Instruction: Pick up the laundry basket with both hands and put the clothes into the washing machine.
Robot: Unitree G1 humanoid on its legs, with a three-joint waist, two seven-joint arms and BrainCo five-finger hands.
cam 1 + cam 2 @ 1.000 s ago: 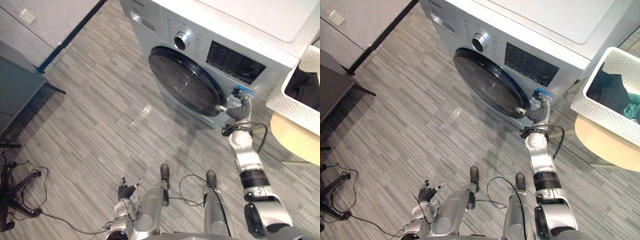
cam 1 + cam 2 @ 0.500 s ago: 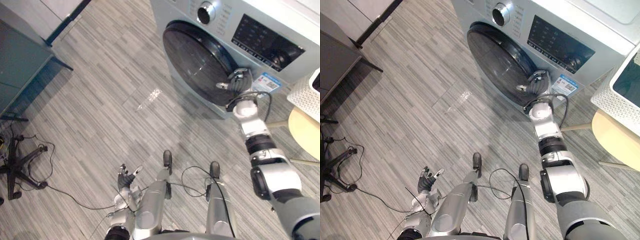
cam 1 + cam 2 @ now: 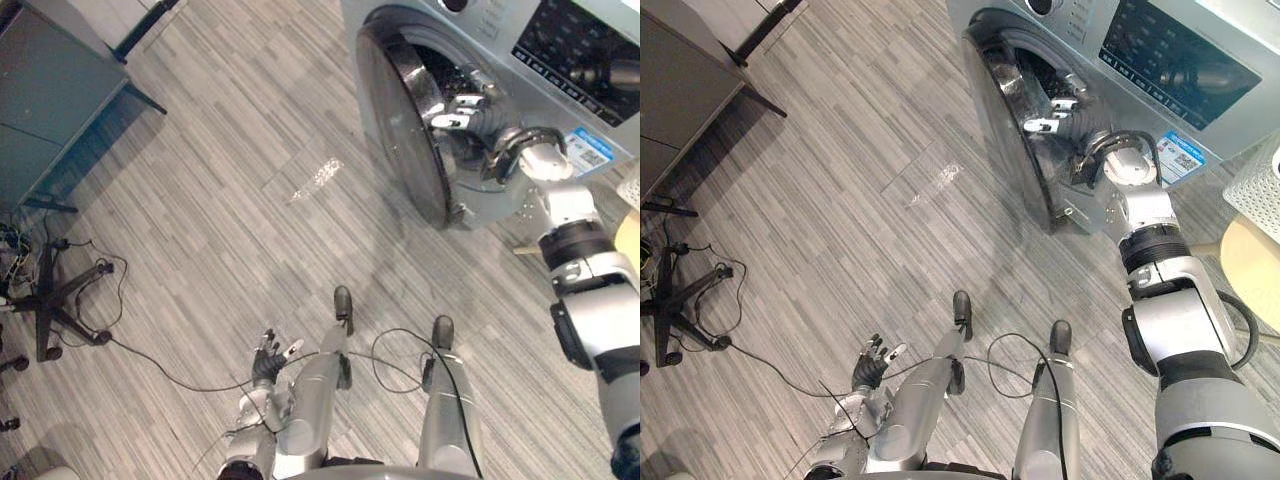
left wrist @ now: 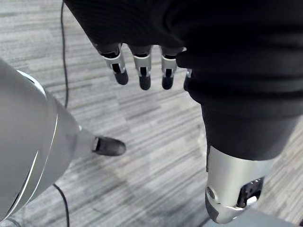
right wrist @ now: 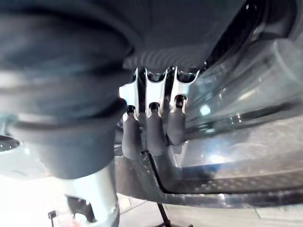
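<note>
The silver washing machine (image 3: 560, 60) stands at the upper right. Its round glass door (image 3: 400, 130) is swung partly out to the left, with the dark drum behind it. My right hand (image 3: 462, 103) reaches inside the gap, fingers (image 5: 149, 135) straight against the door's inner rim and glass (image 5: 236, 104). Just a corner of the white laundry basket (image 3: 1258, 180) shows at the right edge; its clothes are hidden. My left hand (image 3: 268, 362) hangs low over the floor, fingers (image 4: 142, 71) relaxed and holding nothing.
The basket rests on a round beige stool (image 3: 1255, 270) right of the machine. A dark cabinet (image 3: 50, 110) fills the upper left, and an office chair base (image 3: 55, 300) stands on the wooden floor at the left. Open floor lies before the door.
The machine's door went from shut to swung partly open, and my right hand moved from its right edge to its inner side. The camera view has shifted down and to the left. The left hand stays low.
</note>
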